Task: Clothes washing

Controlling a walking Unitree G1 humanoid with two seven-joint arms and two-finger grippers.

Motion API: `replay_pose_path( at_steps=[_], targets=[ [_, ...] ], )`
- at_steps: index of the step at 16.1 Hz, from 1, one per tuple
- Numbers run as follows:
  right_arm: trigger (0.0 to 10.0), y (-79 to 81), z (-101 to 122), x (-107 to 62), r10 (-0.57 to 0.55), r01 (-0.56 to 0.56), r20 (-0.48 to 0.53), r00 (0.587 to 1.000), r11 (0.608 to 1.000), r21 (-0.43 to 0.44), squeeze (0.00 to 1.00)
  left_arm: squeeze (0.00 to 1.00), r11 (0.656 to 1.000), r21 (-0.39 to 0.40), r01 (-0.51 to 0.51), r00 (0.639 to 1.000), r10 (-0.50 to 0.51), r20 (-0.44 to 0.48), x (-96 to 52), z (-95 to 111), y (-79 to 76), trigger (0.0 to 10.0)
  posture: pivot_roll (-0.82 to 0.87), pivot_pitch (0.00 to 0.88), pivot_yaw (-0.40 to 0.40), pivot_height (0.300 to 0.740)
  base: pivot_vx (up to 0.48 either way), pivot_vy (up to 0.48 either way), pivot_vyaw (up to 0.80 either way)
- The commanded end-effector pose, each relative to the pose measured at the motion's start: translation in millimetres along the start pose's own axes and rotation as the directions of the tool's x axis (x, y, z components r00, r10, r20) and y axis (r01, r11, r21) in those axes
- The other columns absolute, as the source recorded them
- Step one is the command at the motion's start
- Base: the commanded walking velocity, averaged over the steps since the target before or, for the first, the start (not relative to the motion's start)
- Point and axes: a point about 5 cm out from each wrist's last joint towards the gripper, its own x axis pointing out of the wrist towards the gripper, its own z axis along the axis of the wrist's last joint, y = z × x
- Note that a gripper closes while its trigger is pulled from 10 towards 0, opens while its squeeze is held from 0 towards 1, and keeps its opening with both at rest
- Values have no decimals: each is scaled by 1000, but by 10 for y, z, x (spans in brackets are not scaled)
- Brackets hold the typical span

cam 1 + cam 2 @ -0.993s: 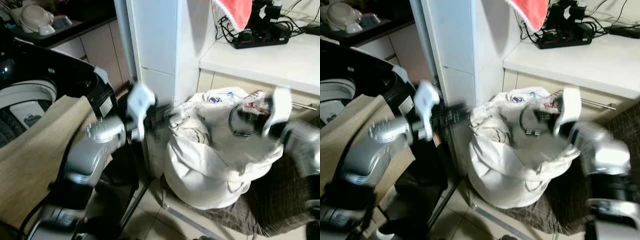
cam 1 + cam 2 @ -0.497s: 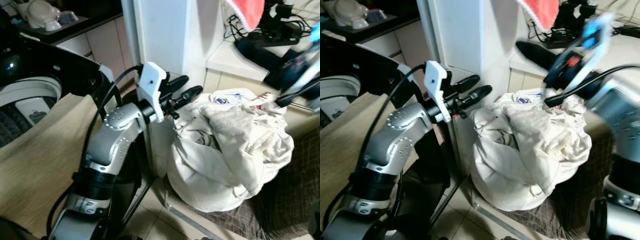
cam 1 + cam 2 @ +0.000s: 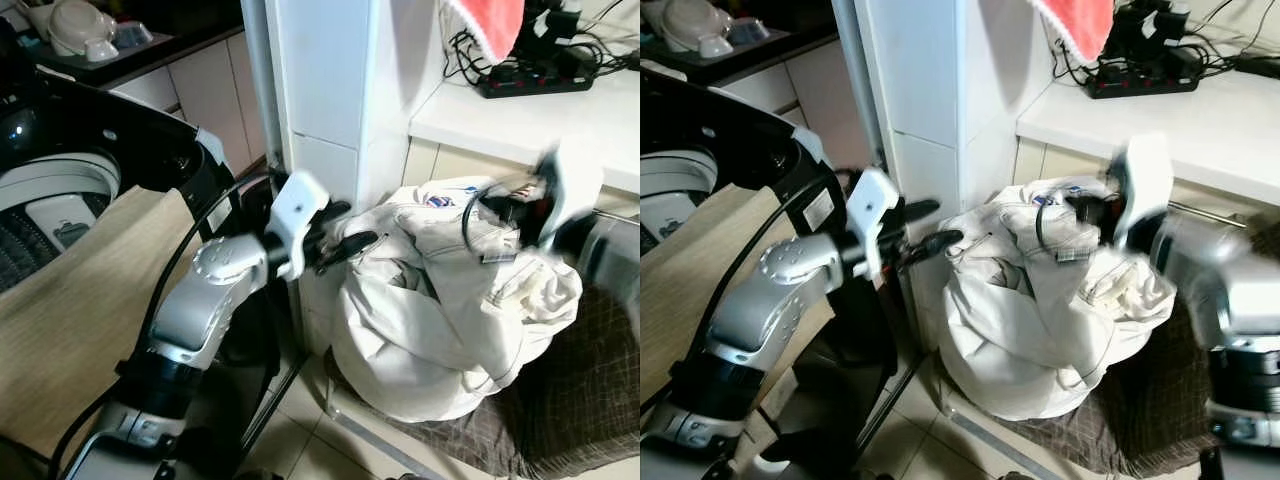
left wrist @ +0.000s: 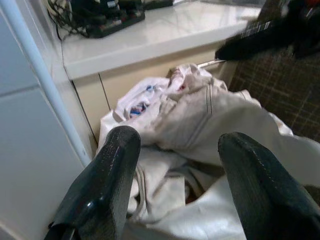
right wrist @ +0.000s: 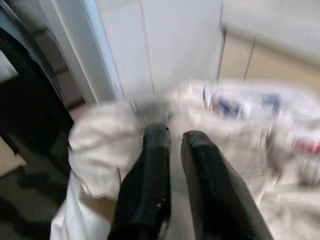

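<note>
White bench (image 3: pixel 560 120), far right, bearing a black power strip (image 3: pixel 535 82) with tangled cables. Red cloth (image 3: pixel 490 22) hanging above it. White tiled pillar (image 3: pixel 325 90), centre; pale crockery (image 3: pixel 75 28), far left.

I'm seeing creased, matt white cloth laundry (image 3: pixel 450 290), glossy black plastic fingers (image 4: pixel 100 195), and a smooth white countertop (image 3: pixel 540 115).

Right gripper (image 3: pixel 505 215) blurred, perhaps moving.

Both head eyes look forward and down on the white laundry heap (image 3: pixel 450 300) at centre right of the frame, the washing machine (image 3: pixel 60 190) at far left. Each wrist camera peers close along its own black fingers (image 4: pixel 100 195) at that same heap.
</note>
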Motion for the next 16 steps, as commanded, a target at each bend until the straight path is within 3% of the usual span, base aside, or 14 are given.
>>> replay_pose_path(
  at_steps=[1,6,11,16],
  targets=[
    [10000,13,-27,38,3,-3,0,1000,1000,-9,1000,0,1000,18,7,1000,-7,-21,-5,9,2,10000,-164,0,73,740,0,0,0],
    [10000,-36,-224,186,-50,54,-99,994,998,38,1000,0,996,12,92,993,-91,-75,-75,-36,-49,10000,-159,0,75,740,0,0,0],
    [10000,-110,-252,239,-146,141,-144,979,989,-44,1000,0,994,8,112,990,-111,-85,-99,-51,-83,10000,-155,0,78,740,0,0,0],
    [10000,-240,-288,253,-267,267,-174,948,964,-23,1000,0,993,5,120,989,-119,-89,-123,-59,-96,10000,-153,0,75,740,0,0,0]
  ],
)
